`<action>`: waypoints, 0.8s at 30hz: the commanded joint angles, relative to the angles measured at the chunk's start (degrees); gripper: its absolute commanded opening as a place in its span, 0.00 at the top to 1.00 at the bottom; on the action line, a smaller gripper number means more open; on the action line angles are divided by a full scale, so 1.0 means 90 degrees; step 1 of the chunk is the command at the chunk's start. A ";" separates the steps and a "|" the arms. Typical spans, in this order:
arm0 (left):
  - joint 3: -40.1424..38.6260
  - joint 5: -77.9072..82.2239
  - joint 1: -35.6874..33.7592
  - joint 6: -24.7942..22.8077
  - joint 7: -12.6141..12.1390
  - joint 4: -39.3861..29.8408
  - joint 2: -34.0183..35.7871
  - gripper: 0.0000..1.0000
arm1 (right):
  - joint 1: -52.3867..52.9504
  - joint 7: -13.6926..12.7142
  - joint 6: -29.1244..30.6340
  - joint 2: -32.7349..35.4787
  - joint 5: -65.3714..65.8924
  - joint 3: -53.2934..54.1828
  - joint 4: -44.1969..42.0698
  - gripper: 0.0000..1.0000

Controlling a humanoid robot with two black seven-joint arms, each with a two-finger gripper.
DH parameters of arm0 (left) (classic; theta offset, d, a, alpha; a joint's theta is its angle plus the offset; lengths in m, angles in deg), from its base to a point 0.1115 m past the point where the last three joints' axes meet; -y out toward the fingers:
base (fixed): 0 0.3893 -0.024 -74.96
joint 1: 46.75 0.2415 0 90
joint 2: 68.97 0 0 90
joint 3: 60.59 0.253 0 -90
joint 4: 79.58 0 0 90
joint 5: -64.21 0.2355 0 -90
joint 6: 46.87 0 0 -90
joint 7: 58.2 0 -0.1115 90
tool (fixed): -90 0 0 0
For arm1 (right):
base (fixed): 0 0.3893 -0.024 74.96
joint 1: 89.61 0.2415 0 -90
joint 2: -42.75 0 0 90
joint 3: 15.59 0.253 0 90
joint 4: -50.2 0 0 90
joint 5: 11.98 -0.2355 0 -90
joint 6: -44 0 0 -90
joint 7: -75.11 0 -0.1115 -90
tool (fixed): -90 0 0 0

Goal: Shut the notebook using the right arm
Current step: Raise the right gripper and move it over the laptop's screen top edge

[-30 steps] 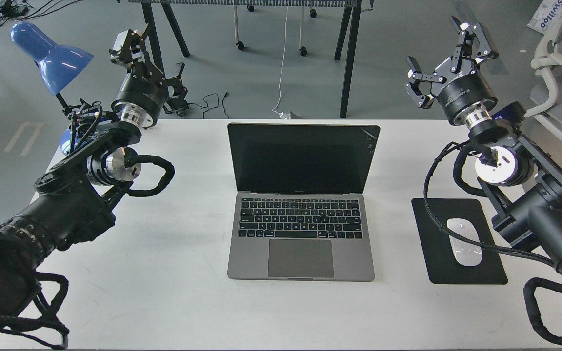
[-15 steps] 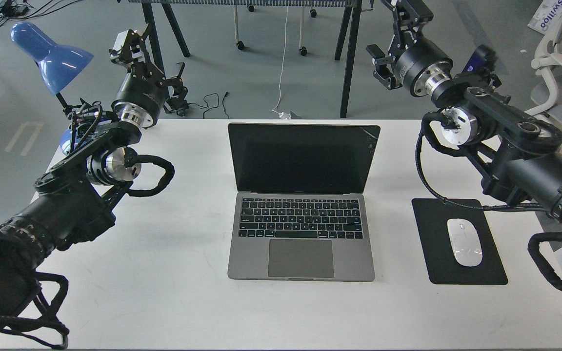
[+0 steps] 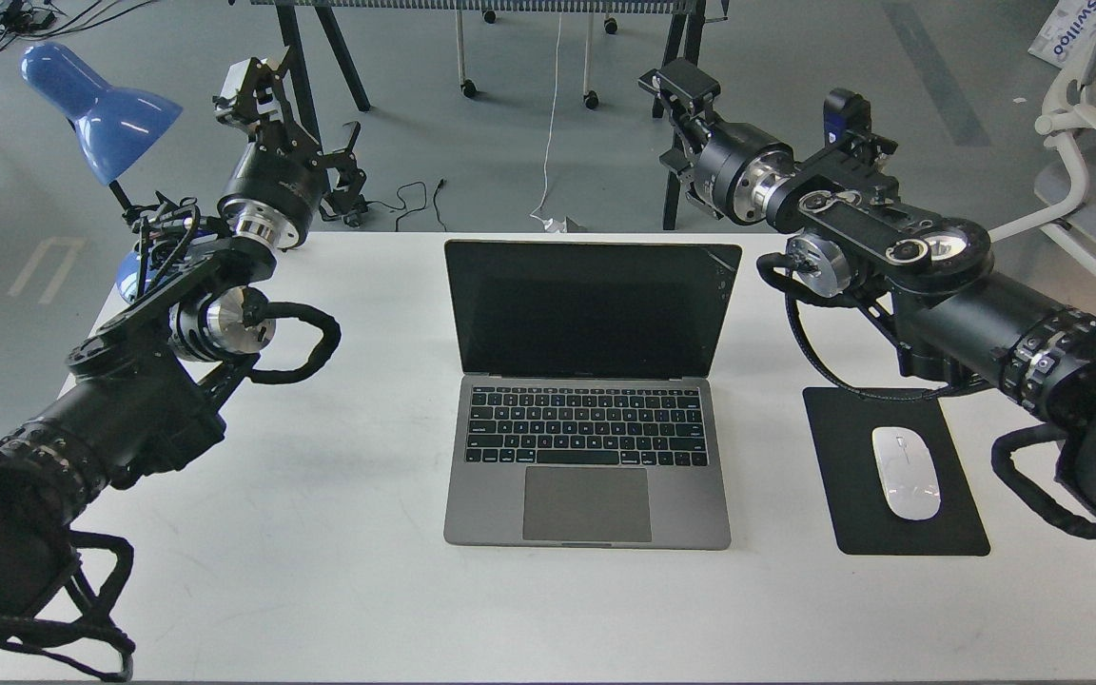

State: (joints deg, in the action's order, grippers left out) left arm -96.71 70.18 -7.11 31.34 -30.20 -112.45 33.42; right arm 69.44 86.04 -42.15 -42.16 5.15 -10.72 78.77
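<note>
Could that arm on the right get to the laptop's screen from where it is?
Probably yes. The right gripper hangs just behind the open laptop, near its lid's top right corner, with nothing between them.

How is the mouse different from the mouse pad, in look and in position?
The mouse is white, rounded and glossy; the pad is black, flat and rectangular. The mouse is much smaller and lies on top of the pad, which lies directly on the table. The mouse lies roughly in the pad's middle. Both are to the right of the laptop.
</note>
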 commanded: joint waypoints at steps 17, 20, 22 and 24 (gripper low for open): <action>0.0000 0.0001 0.0000 0.0002 0.0000 0.0000 0.0000 0.00 | 0.0082 -0.0052 0.0646 -0.0097 -0.0010 -0.0521 0.0117 0.00; 0.0000 0.0001 0.0010 0.0002 0.0000 0.0000 0.0000 0.00 | 0.0072 -0.0043 0.0880 -0.0058 -0.0010 -0.0550 0.0282 0.00; 0.0000 0.0001 0.0010 0.0002 0.0000 0.0000 0.0009 0.00 | 0.0053 -0.0043 0.1007 -0.0019 -0.0010 -0.0560 0.0458 0.00; 0.0000 0.0001 0.0010 0.0002 0.0000 0.0000 0.0009 0.00 | 0.0043 -0.0042 0.1134 0.0108 -0.0010 -0.0560 0.0692 0.00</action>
State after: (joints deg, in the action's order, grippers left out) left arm -96.72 70.19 -7.04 31.35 -30.20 -112.44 33.42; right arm 70.11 85.57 -33.50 -42.38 5.07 -15.71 82.45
